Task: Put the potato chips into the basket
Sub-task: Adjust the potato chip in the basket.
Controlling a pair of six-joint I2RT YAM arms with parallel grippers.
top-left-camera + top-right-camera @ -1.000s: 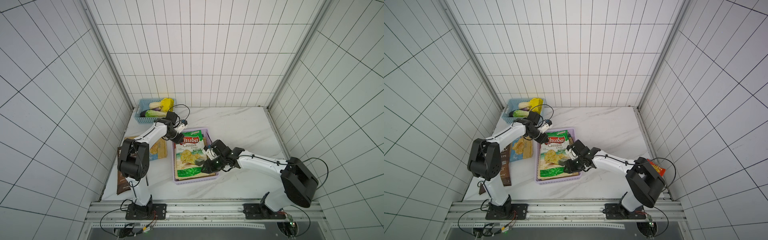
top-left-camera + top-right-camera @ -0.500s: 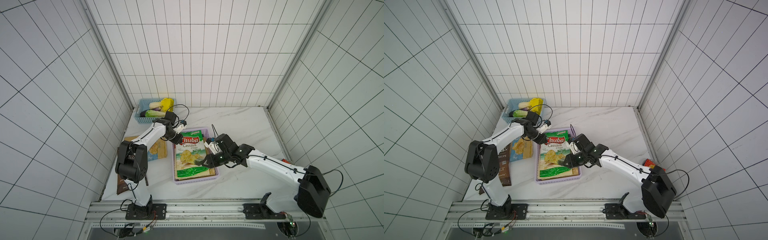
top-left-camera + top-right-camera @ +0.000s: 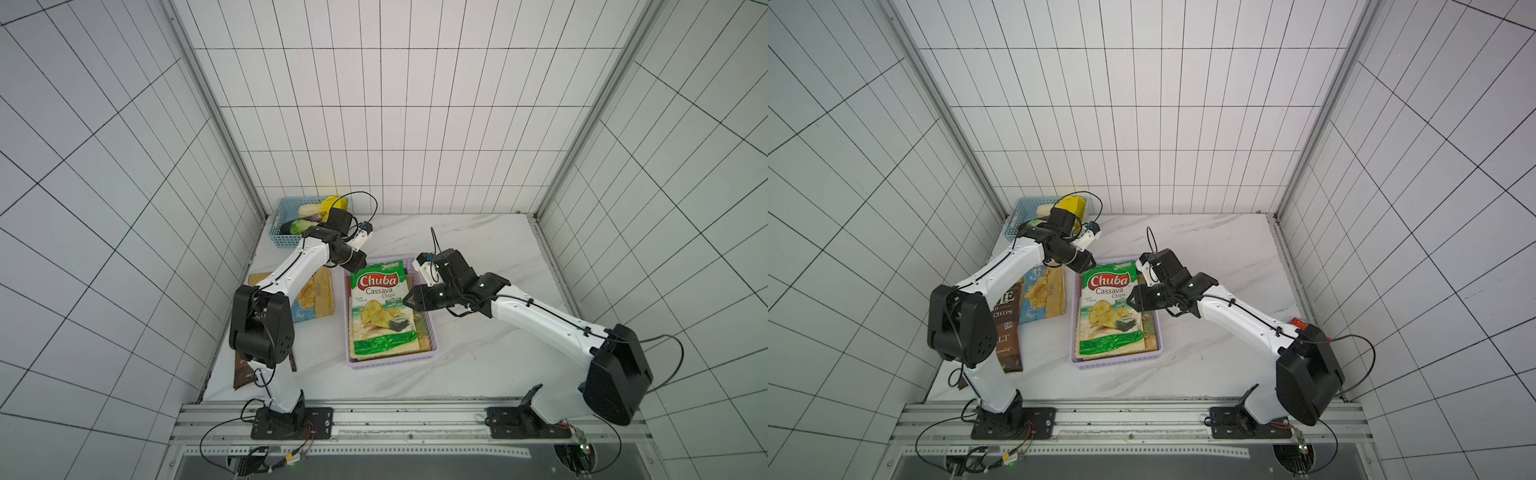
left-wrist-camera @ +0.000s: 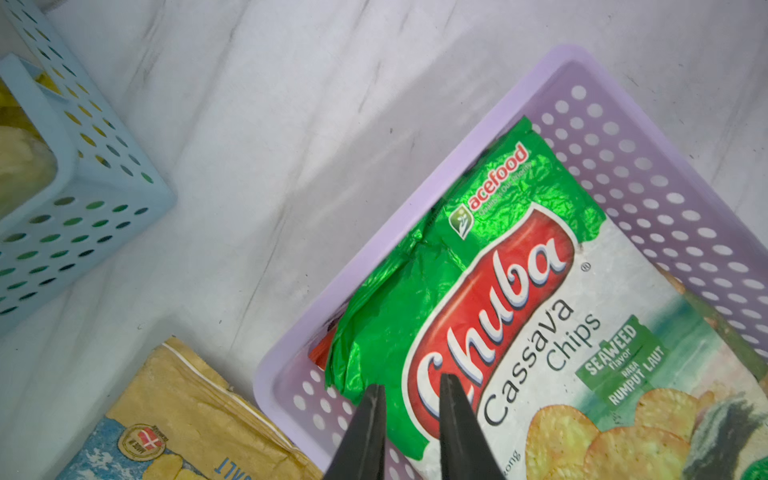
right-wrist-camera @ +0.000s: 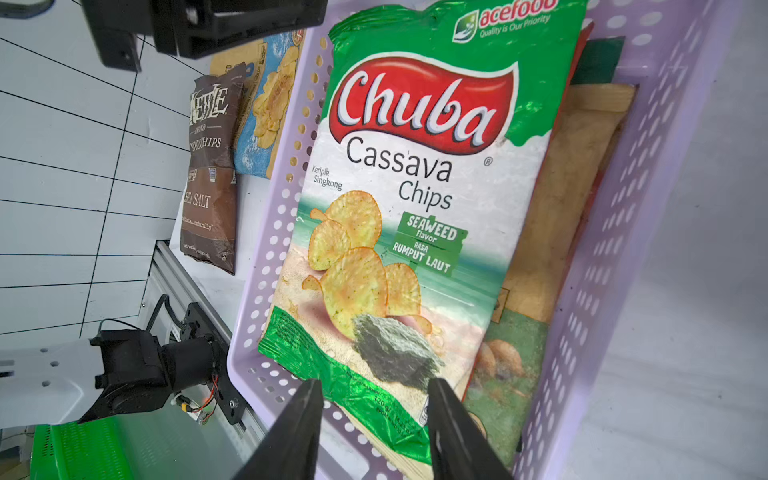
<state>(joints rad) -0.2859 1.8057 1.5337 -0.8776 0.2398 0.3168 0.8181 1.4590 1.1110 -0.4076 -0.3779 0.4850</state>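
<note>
Inside the lilac basket (image 3: 390,362), the green Chuba bag (image 3: 380,307) lies flat on top of a stack, printed face up, with its red logo toward the basket's far end. Beneath it, along the basket's right-arm side, a tan bag (image 5: 582,187) and the corner of a dark green one (image 5: 598,62) show.

Over the basket's far corner on the left-arm side, the left gripper (image 4: 411,382) hangs above the Chuba bag's crumpled top edge. Its fingers are parted by a narrow gap with nothing between them. Over the basket's opposite long side, the right gripper (image 5: 374,382) points down at the bag, its fingers spread wide and empty.

Outside the basket, beside its left-arm wall, a tan and blue chips bag (image 3: 1044,297) lies on the marble table (image 3: 415,386). A brown Kettle bag (image 3: 1007,328) lies farther out from the basket. Beyond the basket's far end stands a blue basket (image 3: 286,237) of vegetables.
</note>
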